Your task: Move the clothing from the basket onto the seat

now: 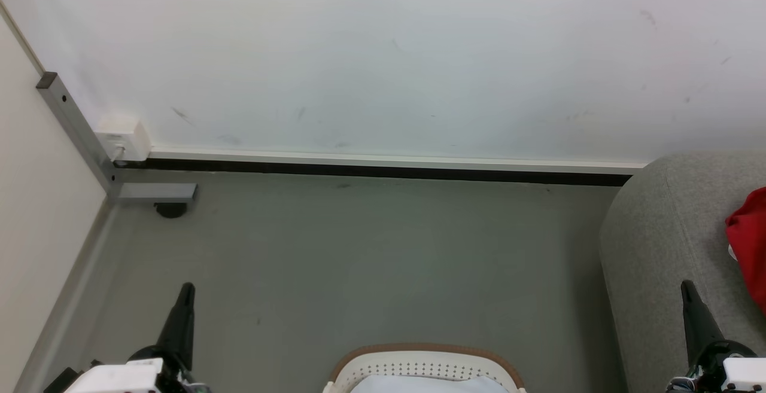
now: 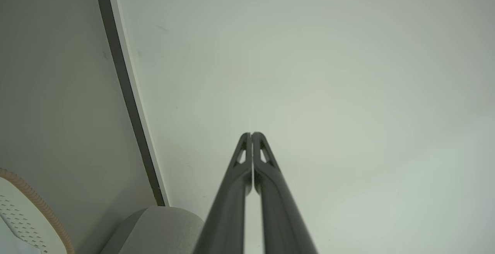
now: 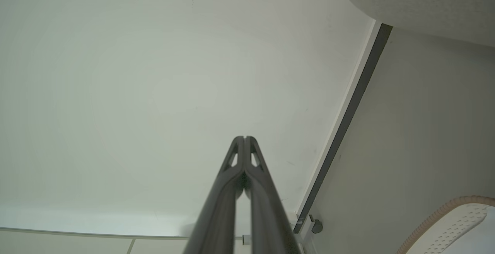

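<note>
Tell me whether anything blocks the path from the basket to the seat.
Nothing visible does. Bare floor lies between the basket, at the bottom edge of the head view, and the seat to its right. One red garment already lies on the seat.

Left gripper (image 1: 184, 300): low at the left of the head view, two dark fingers pointing up, pressed together along their tips, nothing between them
Right gripper (image 1: 689, 297): low at the right, fingers pointing up, tips touching, holding nothing
Left wrist (image 1: 119, 376): pale casing at the bottom edge
Right wrist (image 1: 743, 372): pale casing at the bottom edge
</note>
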Tool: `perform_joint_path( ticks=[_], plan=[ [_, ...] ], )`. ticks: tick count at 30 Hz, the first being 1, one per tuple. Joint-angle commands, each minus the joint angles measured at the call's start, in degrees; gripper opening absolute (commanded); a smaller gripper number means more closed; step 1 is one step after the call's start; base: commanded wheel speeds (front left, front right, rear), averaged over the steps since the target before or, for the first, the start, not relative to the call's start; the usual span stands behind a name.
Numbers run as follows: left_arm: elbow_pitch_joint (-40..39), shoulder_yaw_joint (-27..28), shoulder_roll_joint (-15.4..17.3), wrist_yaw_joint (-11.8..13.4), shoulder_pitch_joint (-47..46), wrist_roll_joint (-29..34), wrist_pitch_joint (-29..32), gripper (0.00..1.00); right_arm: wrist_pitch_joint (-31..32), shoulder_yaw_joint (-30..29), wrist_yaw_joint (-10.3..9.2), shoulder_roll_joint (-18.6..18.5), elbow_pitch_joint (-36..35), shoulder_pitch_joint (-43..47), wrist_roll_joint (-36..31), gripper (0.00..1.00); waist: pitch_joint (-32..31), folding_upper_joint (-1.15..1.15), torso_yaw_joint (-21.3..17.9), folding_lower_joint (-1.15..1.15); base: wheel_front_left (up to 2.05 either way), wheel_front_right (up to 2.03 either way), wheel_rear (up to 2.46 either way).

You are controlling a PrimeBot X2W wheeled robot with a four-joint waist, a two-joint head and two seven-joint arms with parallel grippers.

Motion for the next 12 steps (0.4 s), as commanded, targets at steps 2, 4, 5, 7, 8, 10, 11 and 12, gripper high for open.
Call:
perform_joint_path(
  ticks=[2,4,5,7,8,10,11,12],
  plan=[
    [0.02,0.14,0.11,-0.02,-0.50,-0.72,0.24,0.00,0.23,-0.19,-0.12,0.00,0.13,-0.71,-0.30,0.00,0.00,0.00,0.00,0.00,0.00,0.00,0.00],
    [0.02,0.13,0.11,-0.02,-0.50,-0.73,0.24,0.00,0.26,-0.21,-0.12,0.01,0.14,-0.72,-0.25,0.00,0.00,0.00,0.00,0.00,0.00,0.00,0.00],
    [0.02,0.13,0.11,-0.02,-0.50,-0.73,0.24,0.00,0.26,-0.21,-0.12,0.02,0.14,-0.72,-0.26,0.00,0.00,0.00,0.00,0.00,0.00,0.00,0.00],
    [0.02,0.13,0.11,-0.02,-0.50,-0.73,0.24,0.00,0.26,-0.24,-0.12,0.04,0.14,-0.72,-0.25,0.00,0.00,0.00,0.00,0.00,0.00,0.00,0.00],
    [0.02,0.13,0.11,-0.02,-0.50,-0.73,0.23,0.00,0.27,-0.25,-0.12,0.04,0.14,-0.72,-0.25,0.00,0.00,0.00,0.00,0.00,0.00,0.00,0.00],
    [0.02,0.13,0.11,-0.02,-0.50,-0.73,0.23,0.00,0.29,-0.26,-0.12,0.05,0.14,-0.72,-0.28,0.00,0.00,0.00,0.00,0.00,0.00,0.00,0.00],
    [0.02,0.13,0.11,-0.02,-0.50,-0.73,0.23,0.00,0.30,-0.27,-0.12,0.06,0.14,-0.72,-0.29,0.00,0.00,0.00,0.00,0.00,0.00,0.00,0.00],
    [0.02,0.12,0.11,-0.02,-0.50,-0.73,0.23,0.00,0.31,-0.29,-0.12,0.06,0.14,-0.72,-0.30,0.00,0.00,0.00,0.00,0.00,0.00,0.00,0.00]
  ],
)
